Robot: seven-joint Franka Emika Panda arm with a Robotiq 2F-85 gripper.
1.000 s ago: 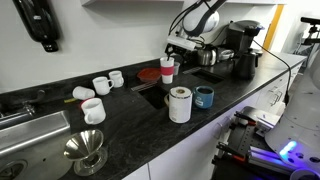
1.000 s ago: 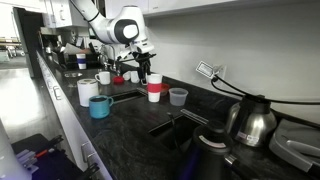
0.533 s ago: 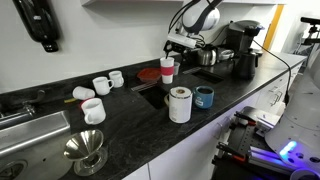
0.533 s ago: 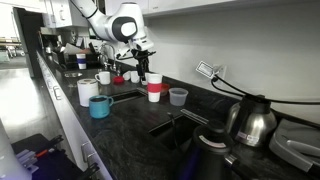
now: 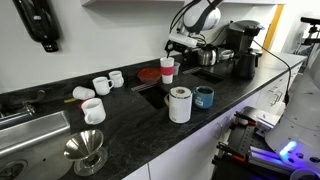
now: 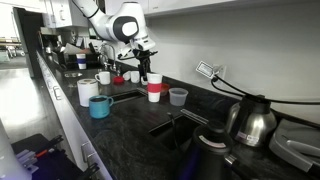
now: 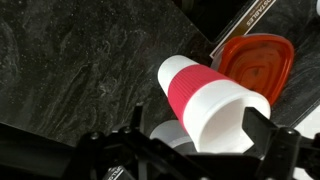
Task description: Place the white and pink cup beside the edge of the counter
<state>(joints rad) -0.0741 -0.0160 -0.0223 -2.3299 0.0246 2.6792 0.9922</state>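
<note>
Wrist view — gripper (image 7: 197,132) spread wide, gripping nothing; white and pink cup (image 7: 205,95) upright beneath it, between the fingers (image 7: 258,128), on the counter (image 7: 70,70) — glossy black speckled stone. Red lid (image 7: 262,62) flat just beyond the cup.

Counter (image 5: 130,128) layout, back wall to front edge.

Toward the back: tumbler (image 5: 167,68) upright on the counter, flat disc (image 5: 148,73) just beside it, gripper (image 5: 173,50) directly above, fingers (image 7: 265,140) on either side of the rim in the wrist view, contact not discernible. Nearer the front edge, well apart from the tumbler: canister (image 5: 179,104) and short cup (image 5: 204,97) side by side, recessed slot (image 5: 148,92) lying between them and the tumbler. Further along the back: two small mugs (image 5: 102,85) close together, a larger mug (image 5: 92,111) in front of them. At the far end: sink (image 5: 20,128), funnel (image 5: 85,150) near the front edge beside it. Beyond the tumbler at the opposite end: kettle (image 5: 208,55) and coffee machine (image 5: 240,45).
</note>
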